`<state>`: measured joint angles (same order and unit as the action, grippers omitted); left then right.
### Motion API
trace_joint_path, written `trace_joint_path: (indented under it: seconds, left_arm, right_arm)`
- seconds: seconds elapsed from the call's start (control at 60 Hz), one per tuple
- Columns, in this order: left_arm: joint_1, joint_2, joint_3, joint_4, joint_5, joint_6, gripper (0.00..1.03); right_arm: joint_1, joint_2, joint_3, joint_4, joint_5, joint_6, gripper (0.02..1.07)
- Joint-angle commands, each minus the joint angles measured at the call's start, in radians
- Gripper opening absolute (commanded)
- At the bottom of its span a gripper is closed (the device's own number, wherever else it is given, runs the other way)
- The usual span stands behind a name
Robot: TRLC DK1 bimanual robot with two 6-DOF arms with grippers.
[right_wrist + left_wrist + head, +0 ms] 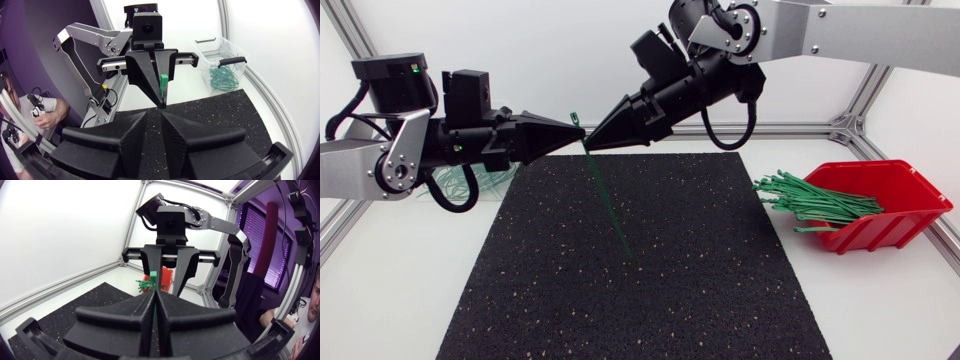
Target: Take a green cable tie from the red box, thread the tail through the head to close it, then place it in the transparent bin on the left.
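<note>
Matte black wedge fingers of the left gripper (154, 296) are pinched tight on a slim green plastic cable tie (610, 205), just under its square head. The tail slants away toward five o'clock, and its tip is down at the speckled black rubber mat (700, 280); whether it touches cannot be told. The right gripper (592, 140) sits almost nose to nose with the left, at its four o'clock, with its fingers parted and holding nothing.

The step in hand looks to be threading, which is not yet begun. It would probably go best if the right gripper dropped along the tail and took it near the tip. It could then curl the tail up in a wide loop to the head while the left keeps the head steady and its slot uncovered.

At nine o'clock off the mat stands the clear plastic bin (225, 50), which already holds green ties. At three o'clock the red plastic box (910, 195) spills a bundle of loose green ties (810, 200) over its lip.

The likely obstacles are the tight space between the two noses and the left fingers crowding the head.
</note>
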<state>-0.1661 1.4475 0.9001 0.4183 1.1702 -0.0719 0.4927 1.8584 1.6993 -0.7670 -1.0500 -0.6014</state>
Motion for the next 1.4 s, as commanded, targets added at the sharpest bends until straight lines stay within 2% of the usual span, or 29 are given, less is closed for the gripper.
trace_joint_path:
  seconds: [0.0,0.7,0.85,1.1,1.2,1.383]
  left_arm:
    - [0.000,0.004,-0.020,0.013,0.017,-0.020,0.04]
    - [-0.001,0.008,-0.009,0.016,0.020,-0.034,0.04]
    - [-0.001,0.011,-0.009,0.020,0.020,-0.043,0.04]
    - [-0.003,0.013,-0.010,0.025,0.020,-0.045,0.04]
    - [-0.003,0.013,-0.012,0.027,0.020,-0.046,0.04]
    - [-0.003,0.013,-0.012,0.028,0.020,-0.055,0.04]
  right_arm:
    - [-0.011,-0.008,-0.029,0.021,0.001,0.020,0.29]
    - [0.014,-0.016,-0.076,0.107,0.008,0.049,0.29]
    - [0.017,-0.021,-0.089,0.124,0.005,0.052,0.17]
    - [0.023,-0.030,-0.099,0.135,-0.001,0.052,0.13]
    - [0.023,-0.033,-0.101,0.140,-0.013,0.055,0.08]
    - [0.018,-0.033,-0.115,0.160,-0.012,0.075,0.08]
